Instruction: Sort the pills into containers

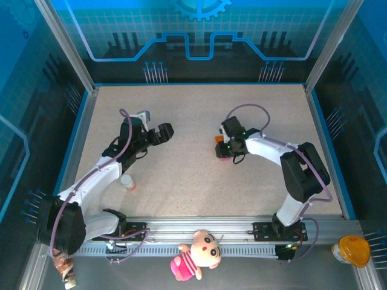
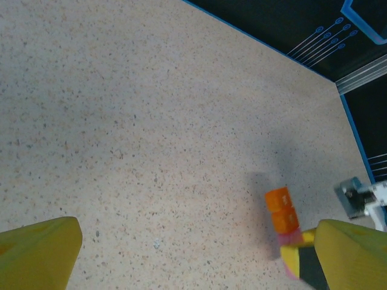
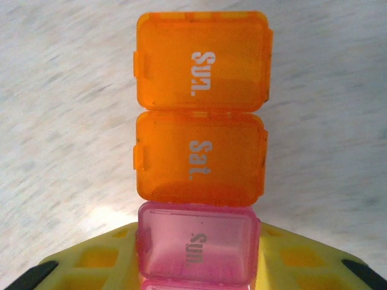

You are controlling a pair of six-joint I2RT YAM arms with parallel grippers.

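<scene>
Right wrist view: right claw clamps the containers, lids shut; left claw, in its own wrist view, gapes wide. White bottle, 8 o'clock, untouched; sorting seemingly not begun.

— What are the containers made of?
— Translucent plastic, glossy and smooth: orange in the upper frame, pink at the bottom, with white lettering printed on.
— And your fingers?
— Mine are yellow plastic, matt, moulded with hollows. The table behind looks speckled, stone-like and dull.
</scene>
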